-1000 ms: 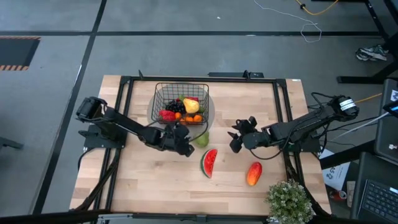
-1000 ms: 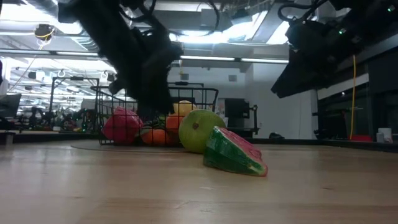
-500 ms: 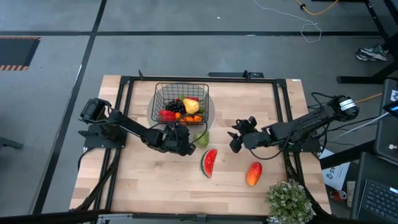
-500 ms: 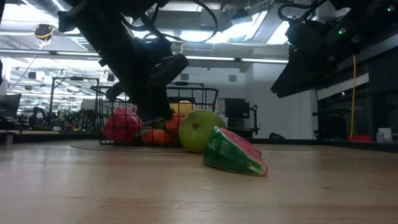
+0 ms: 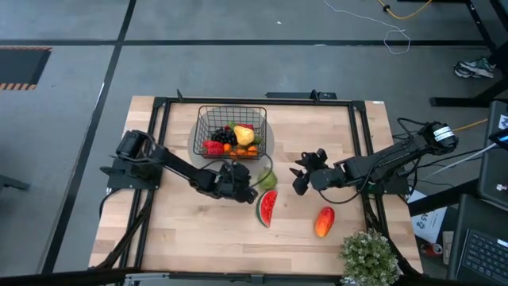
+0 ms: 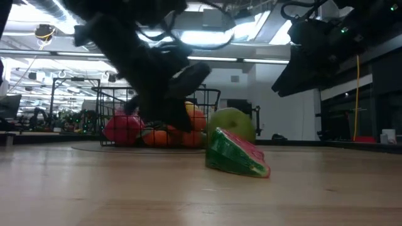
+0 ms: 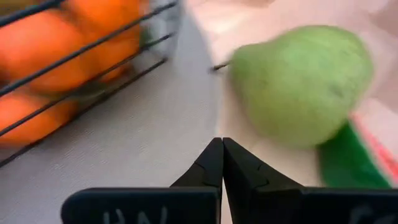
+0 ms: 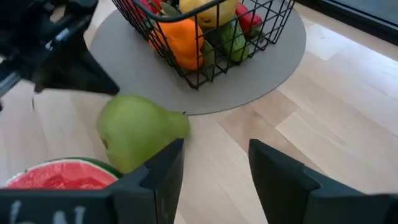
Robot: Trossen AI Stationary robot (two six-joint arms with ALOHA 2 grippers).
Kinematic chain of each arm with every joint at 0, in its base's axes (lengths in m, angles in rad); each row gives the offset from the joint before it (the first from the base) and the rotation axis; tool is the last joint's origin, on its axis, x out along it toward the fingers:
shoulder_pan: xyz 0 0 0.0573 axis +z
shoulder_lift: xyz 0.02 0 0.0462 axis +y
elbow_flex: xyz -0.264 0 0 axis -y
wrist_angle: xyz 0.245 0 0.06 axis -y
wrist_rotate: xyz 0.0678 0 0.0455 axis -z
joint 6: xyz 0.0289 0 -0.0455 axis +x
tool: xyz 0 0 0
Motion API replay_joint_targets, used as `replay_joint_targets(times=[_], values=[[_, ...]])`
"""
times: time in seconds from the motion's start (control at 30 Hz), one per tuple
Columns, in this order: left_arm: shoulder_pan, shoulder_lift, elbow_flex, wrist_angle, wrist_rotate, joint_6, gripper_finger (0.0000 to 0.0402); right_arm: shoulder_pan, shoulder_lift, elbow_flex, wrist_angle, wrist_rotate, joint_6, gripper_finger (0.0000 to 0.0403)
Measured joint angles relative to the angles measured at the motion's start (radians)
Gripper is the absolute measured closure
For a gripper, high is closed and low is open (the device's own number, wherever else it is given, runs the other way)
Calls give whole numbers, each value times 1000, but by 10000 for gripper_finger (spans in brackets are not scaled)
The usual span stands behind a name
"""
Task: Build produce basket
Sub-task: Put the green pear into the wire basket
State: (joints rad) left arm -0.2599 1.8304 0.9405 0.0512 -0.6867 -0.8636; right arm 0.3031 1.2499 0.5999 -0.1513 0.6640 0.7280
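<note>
Potted green leafy plant (image 5: 369, 256): stands at the near edge of the pale wooden bench (image 5: 182, 230), well clear of the produce.
Orange-red toy mango (image 5: 324, 222): lies just beyond the plant, apart from everything else.
Red-and-green toy watermelon slice (image 5: 267, 208): rests mid-bench, just beside the pear.
Green toy pear (image 8: 138, 129): lies at the edge of the round grey mat (image 8: 273, 56), outside the basket.
Left hand (image 7: 221, 157): fingers pressed together, empty, tips pointing at the pear.
Right hand (image 5: 304, 172): fingers spread, empty, raised above the bench to the pear's right.
Small rectangular black wire-mesh basket (image 5: 208, 119): sits on the mat, farthest back, holding oranges (image 7: 37, 53), a yellow fruit (image 5: 244, 136), a red fruit (image 5: 213, 147) and dark grapes (image 5: 225, 137).
</note>
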Motion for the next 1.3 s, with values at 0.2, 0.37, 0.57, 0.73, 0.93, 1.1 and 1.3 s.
replay_joint_targets(times=[0.2, 0.37, 0.57, 0.73, 0.93, 1.1, 1.3], values=[[1, 67, 131, 37, 105, 235, 401, 0, 0, 0, 6, 0, -1, 221], [-12, 84, 194, 32, 97, 338, 401, 0, 0, 0, 3, -1, 1, 221], [-26, 71, 195, -57, 37, 270, 401, 0, 0, 0, 0, -3, 1, 221], [-15, 81, 195, -176, 20, 124, 401, 0, 0, 0, 0, -3, 0, 221], [17, 83, 195, -202, 28, 81, 401, 0, 0, 0, 2, -3, 0, 221], [46, 83, 195, -113, 76, 112, 401, 0, 0, 0, 4, -3, 0, 221], [50, 83, 195, 31, 122, 227, 401, 0, 0, 0, 4, -3, 0, 221]])
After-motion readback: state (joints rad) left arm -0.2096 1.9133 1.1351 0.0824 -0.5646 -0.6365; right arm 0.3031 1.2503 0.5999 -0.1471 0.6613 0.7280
